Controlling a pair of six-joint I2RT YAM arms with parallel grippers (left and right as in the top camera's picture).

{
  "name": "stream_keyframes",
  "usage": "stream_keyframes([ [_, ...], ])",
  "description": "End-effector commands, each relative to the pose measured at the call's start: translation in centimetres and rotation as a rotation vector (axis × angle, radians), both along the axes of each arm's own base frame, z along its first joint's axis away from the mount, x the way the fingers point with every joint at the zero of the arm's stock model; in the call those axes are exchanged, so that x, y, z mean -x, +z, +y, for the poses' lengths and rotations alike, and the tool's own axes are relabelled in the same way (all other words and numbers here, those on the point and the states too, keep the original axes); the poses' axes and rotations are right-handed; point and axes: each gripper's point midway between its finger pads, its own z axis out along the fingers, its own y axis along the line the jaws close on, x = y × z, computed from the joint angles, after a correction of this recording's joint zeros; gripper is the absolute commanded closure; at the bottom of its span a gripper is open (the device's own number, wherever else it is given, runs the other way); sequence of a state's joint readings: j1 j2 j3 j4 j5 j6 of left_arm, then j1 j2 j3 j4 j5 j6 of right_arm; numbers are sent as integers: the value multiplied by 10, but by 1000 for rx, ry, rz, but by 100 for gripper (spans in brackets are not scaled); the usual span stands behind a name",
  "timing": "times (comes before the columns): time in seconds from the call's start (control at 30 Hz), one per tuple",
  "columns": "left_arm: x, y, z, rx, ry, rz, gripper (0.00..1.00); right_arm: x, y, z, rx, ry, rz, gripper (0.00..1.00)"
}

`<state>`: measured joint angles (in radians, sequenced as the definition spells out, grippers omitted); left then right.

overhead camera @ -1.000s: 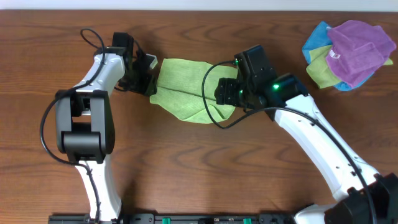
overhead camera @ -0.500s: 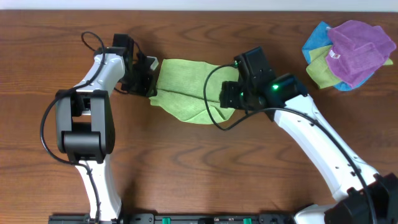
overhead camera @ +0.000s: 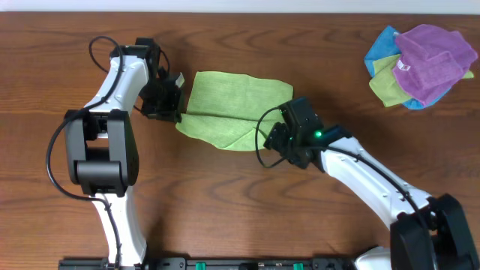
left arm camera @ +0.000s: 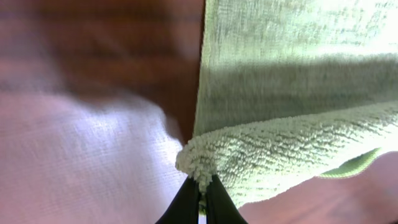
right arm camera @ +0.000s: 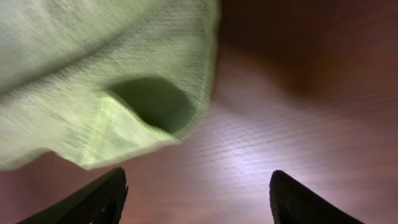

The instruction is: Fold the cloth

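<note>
My left gripper (left arm camera: 202,194) is pressed together on a corner of the cloth (overhead camera: 232,111). In the left wrist view the two dark tips meet with a fuzzy green nub squeezed between them, and a doubled layer runs off to the right from that pinch. My right gripper (right arm camera: 196,205) is spread wide with nothing between its fingers (right arm camera: 93,200), only bare wood. It sits just off the cloth's near right corner.

The cloth lies in the far middle of the table (overhead camera: 225,202), between my two arms. Its far edge runs fairly straight from left to right. Its near edge slants down from my left pinch to a rounded point close to my right wrist. A crease crosses it about midway. In the right wrist view the nearest border shows a stitched hem, and one layer curls up there to leave a dark pocket.

There is open wood all along the near side of the cloth and to the left of my left arm. To the right, a wide bare strip separates the cloth from a heap at the far right corner: a purple cloth (overhead camera: 433,56) on top of a blue cloth (overhead camera: 382,43) and another green one (overhead camera: 382,86), well apart from my work.
</note>
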<state>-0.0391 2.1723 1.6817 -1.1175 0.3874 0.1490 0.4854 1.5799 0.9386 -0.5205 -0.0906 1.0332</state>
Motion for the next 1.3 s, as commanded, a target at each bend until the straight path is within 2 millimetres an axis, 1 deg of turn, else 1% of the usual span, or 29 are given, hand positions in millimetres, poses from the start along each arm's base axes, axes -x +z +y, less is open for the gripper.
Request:
stream_keyframes([
  [0.0, 6, 1, -4, 35, 48, 56, 94, 0, -1, 11, -122, -118, 27, 27],
  [0.07, 11, 2, -6, 42, 54, 82, 94, -7, 3, 18, -185, -163, 15, 28],
  [0.17, 18, 4, -6, 45, 58, 114, 94, -4, 5, 25, -251, -240, 69, 28],
  [0.27, 26, 6, -7, 49, 59, 148, 94, -1, 3, 24, -276, -333, 117, 28],
  [0.33, 28, 8, -10, 69, 58, 159, 94, -1, 2, 24, -295, -396, 142, 26],
  [0.4, 27, 10, -14, 94, 60, 157, 94, 0, 0, 24, -321, -486, 181, 26],
  [0.53, 26, 14, -22, 146, 61, 152, 94, 0, -15, 24, -331, -600, 247, 29],
  [0.6, 25, 17, -26, 183, 34, 138, 94, -6, -24, 30, -356, -602, 260, 30],
  [0.7, 26, 21, -26, 183, 29, 131, 94, -15, -31, 38, -400, -619, 267, 31],
  [0.8, 26, 30, -25, 175, 20, 108, 94, -19, -40, 39, -409, -636, 280, 41],
  [0.83, 26, 32, -23, 166, 18, 99, 94, -18, -41, 38, -406, -637, 282, 44],
  [0.9, 26, 34, -20, 144, 14, 88, 94, -20, -42, 34, -400, -647, 281, 52],
  [0.93, 27, 36, -19, 143, 13, 89, 94, -21, -42, 33, -401, -650, 279, 53],
  [1.0, 30, 37, -19, 142, 14, 101, 94, -22, -42, 31, -402, -655, 278, 52],
  [1.1, 32, 39, -19, 142, 15, 110, 94, -26, -41, 28, -408, -667, 266, 44],
  [1.27, 32, 39, -19, 142, 14, 107, 94, -29, -41, 27, -416, -692, 260, 43],
])
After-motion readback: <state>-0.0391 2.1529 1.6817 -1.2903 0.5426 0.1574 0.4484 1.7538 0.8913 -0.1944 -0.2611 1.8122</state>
